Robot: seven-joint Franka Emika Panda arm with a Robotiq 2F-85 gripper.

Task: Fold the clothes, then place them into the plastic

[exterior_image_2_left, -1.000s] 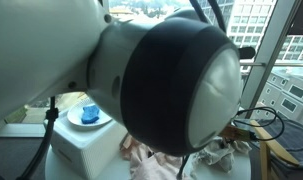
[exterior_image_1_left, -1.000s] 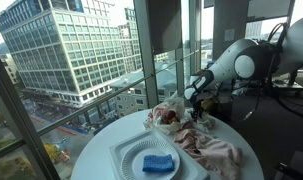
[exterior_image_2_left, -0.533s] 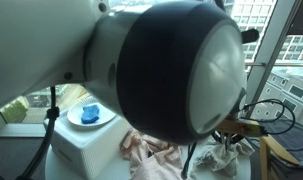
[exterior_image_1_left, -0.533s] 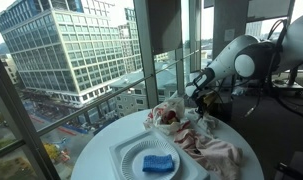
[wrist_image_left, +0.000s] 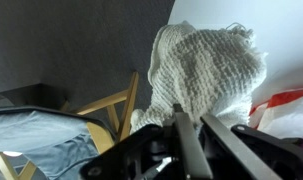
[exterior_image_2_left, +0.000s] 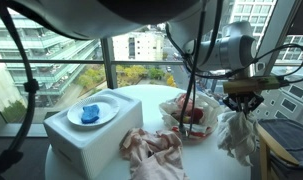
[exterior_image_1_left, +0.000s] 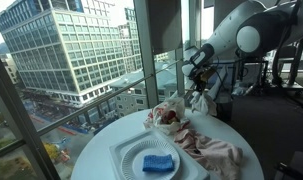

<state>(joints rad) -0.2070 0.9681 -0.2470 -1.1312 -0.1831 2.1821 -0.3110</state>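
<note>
- Gripping the white knit cloth (exterior_image_2_left: 238,138): the gripper (exterior_image_2_left: 241,103) has its fingers pinched shut on the top edge, and the rest hangs down bunched below it.
- Wrist view confirms this. The gripper (wrist_image_left: 191,126) fingertips sit close together with the cloth (wrist_image_left: 211,70) caught between them, and the knit texture is clear.
- In an exterior view the cloth (exterior_image_1_left: 201,101) dangles under the gripper (exterior_image_1_left: 198,86), lifted off the tabletop at the far side of the table (exterior_image_1_left: 101,150).
- The plastic bag (exterior_image_2_left: 188,110) sits on the table just beside the hanging cloth, open-topped with red items inside. I cannot tell whether cloth and bag touch.
- The bag also shows in the wrist view (wrist_image_left: 289,103) at the right edge, and in an exterior view (exterior_image_1_left: 167,113) near the table's far rim.
- Pink clothes (exterior_image_2_left: 156,150) lie crumpled on the table in front of the bag, unfolded. In an exterior view they are the heap (exterior_image_1_left: 219,152) next to the bag.
- A white box (exterior_image_2_left: 76,140) carries a plate (exterior_image_2_left: 109,119) with a blue sponge (exterior_image_2_left: 90,113) on it, well apart from the gripper. The sponge (exterior_image_1_left: 158,163) shows in both exterior views.
- A wooden chair (wrist_image_left: 109,108) stands on dark floor behind the cloth in the wrist view.
- Floor-to-ceiling windows surround the scene, with an office building (exterior_image_1_left: 61,45) outside.
- Any print on the bag is too small to read.
</note>
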